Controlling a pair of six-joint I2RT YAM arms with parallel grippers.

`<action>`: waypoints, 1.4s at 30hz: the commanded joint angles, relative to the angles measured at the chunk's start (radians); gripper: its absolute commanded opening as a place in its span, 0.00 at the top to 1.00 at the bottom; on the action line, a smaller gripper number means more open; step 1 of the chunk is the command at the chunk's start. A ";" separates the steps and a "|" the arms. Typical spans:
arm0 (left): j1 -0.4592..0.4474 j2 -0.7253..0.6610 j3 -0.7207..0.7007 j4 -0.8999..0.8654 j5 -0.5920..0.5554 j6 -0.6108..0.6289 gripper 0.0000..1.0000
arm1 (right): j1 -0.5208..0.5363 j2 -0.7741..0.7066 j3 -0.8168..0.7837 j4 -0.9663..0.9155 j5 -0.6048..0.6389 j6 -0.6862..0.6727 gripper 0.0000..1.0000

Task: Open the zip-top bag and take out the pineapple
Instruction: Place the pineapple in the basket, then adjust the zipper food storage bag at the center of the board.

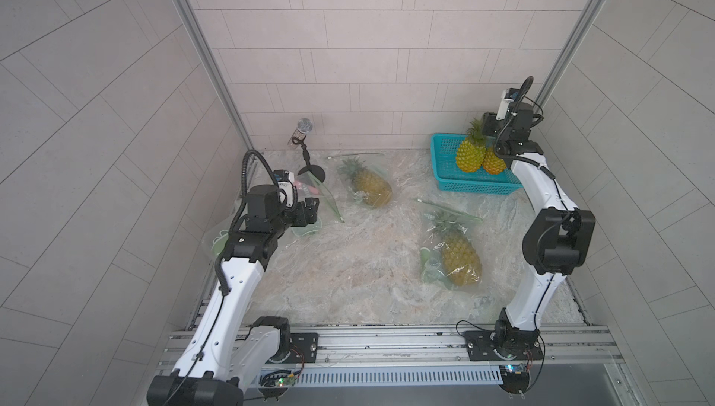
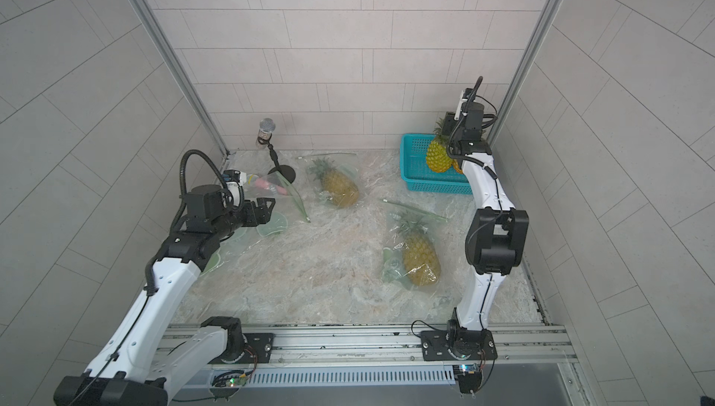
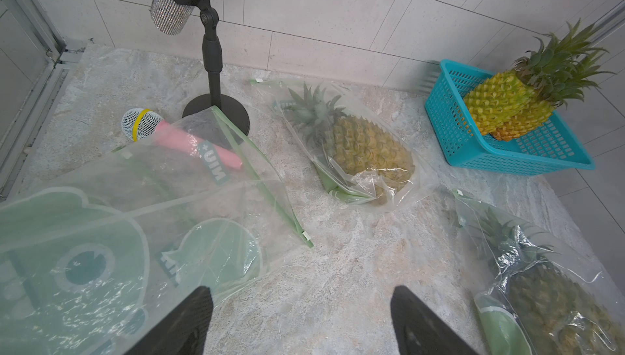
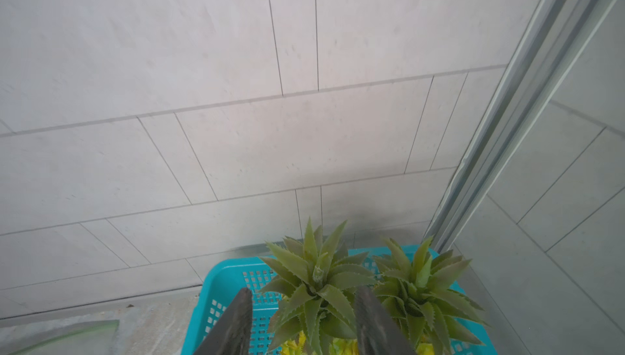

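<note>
Scaly pineapple (image 1: 461, 259) — crinkly bag (image 1: 430, 270), perhaps sealed

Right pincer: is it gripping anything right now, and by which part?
Nothing is held. The right pincer stands open astride the pineapple crown in the basket, not clamping it.

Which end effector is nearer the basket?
Right. The right end effector sits just above the basket; the left end effector is across the table, by an empty bag.
</note>
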 commanded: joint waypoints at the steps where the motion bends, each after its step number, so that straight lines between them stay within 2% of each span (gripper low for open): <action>1: -0.005 -0.012 -0.008 0.023 0.007 0.020 0.13 | -0.003 -0.126 -0.059 0.020 -0.052 0.003 0.49; 11: -0.004 -0.009 -0.009 0.024 0.011 0.015 0.13 | -0.001 -0.437 -0.319 -0.181 -0.111 0.087 0.47; 17: -0.004 -0.008 -0.011 0.024 0.011 0.012 0.13 | 0.010 -0.565 -0.475 -0.366 -0.167 0.195 0.47; 20: -0.004 -0.002 -0.009 0.024 0.016 0.008 0.13 | 0.015 -0.597 -0.550 -0.439 -0.242 0.222 0.47; 24: -0.005 -0.004 -0.009 0.025 0.015 0.008 0.13 | 0.037 -0.616 -0.644 -0.470 -0.313 0.220 0.47; 29: -0.005 -0.006 -0.010 0.024 0.010 0.009 0.13 | 0.094 -0.598 -0.727 -0.488 -0.344 0.198 0.47; 38: -0.005 0.004 -0.010 0.024 0.014 0.005 0.13 | 0.169 -0.463 -0.735 -0.505 -0.336 0.149 0.46; 42: -0.005 0.005 -0.011 0.025 0.015 0.005 0.13 | 0.187 -0.413 -0.708 -0.529 -0.284 0.117 0.46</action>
